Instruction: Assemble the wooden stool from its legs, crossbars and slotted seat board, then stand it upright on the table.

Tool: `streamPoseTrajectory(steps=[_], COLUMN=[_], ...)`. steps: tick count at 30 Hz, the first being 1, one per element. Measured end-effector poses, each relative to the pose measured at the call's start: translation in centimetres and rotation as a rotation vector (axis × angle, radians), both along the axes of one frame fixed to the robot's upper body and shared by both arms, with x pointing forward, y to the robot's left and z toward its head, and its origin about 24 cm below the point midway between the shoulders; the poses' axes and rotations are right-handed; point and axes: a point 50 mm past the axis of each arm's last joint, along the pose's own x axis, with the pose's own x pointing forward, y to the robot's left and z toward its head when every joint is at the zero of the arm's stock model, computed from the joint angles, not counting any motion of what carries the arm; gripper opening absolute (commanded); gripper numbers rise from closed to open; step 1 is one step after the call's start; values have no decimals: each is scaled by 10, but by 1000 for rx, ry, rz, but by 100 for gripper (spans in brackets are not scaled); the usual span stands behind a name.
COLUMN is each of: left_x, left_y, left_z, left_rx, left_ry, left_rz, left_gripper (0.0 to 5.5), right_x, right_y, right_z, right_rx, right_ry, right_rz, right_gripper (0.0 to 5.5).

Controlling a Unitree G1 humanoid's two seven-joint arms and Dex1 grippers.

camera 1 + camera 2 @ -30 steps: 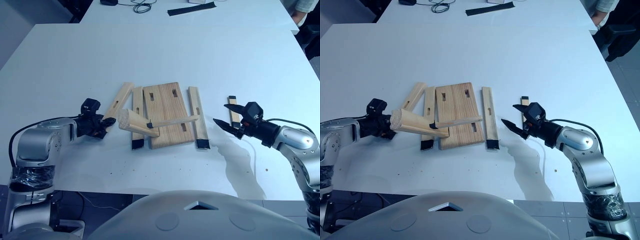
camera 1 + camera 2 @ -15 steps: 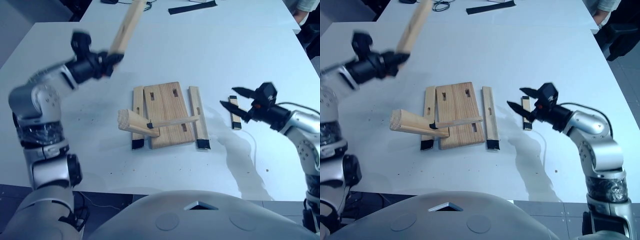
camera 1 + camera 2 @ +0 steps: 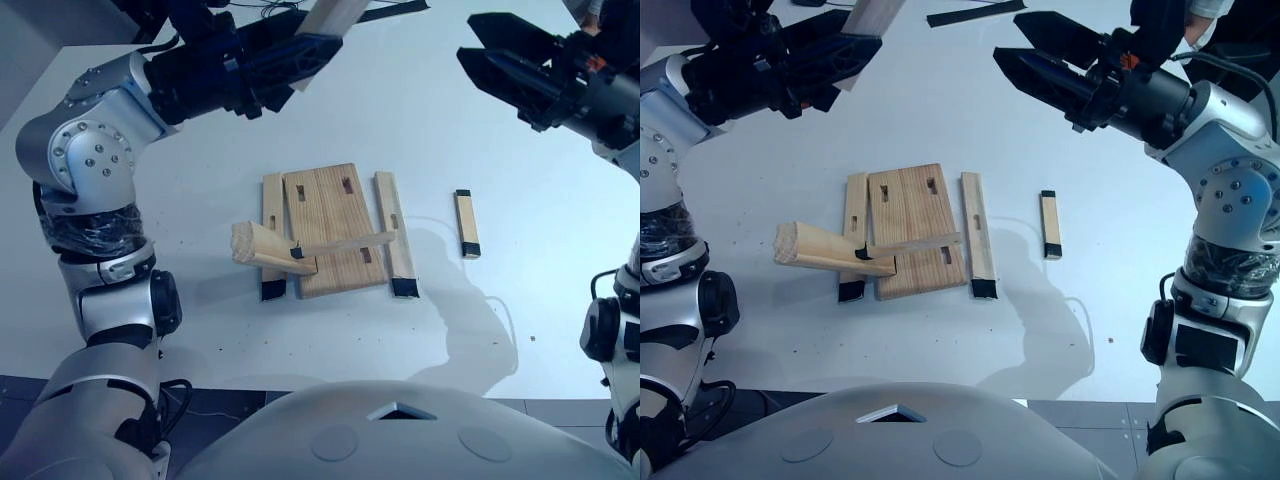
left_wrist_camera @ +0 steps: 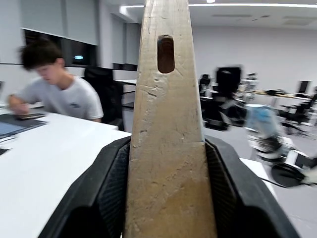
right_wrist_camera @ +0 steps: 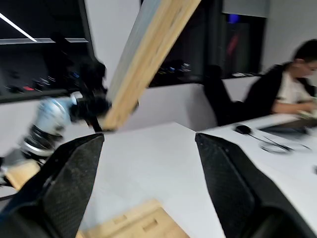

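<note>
A large white table point(image 3: 420, 130) stands in the foreground. A second white table point(image 3: 410, 35) abuts its far edge and carries black cables point(image 3: 275, 8). Beyond are grey walls point(image 4: 262, 54), dark windows point(image 4: 74, 49), black office chairs point(image 4: 101, 82) and a ceiling strip light point(image 4: 247, 5).

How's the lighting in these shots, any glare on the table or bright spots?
Left eye view: the white table is evenly lit, no glare. Left wrist view: a bright ceiling light strip runs behind the held leg. Right wrist view: dim room, one slanted light line.
</note>
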Motion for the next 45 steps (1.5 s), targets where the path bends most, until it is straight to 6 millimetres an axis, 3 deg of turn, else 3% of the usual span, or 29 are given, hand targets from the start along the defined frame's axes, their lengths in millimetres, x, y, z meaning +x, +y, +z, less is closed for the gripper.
streamPoseTrajectory(steps=[7, 15, 33, 45], left_x=[-7, -8, -17, -20], left_y=[-5, -9, -15, -18], left_z=[-10, -18, -27, -36], left_rx=[15, 18, 34, 59], left_ry=[53, 98, 128, 149], left_rz=[-103, -160, -211, -229], left_gripper=[201, 201, 201, 201], right_x=[-3, -2, 8, 6], right_y=[11, 24, 33, 46], right_z=[-5, 8, 4, 14], right_rx=[70, 115, 20, -27], right_ry=[66, 27, 49, 26], right_rz=[122, 220, 268, 352], right_gripper=[340, 340, 340, 340])
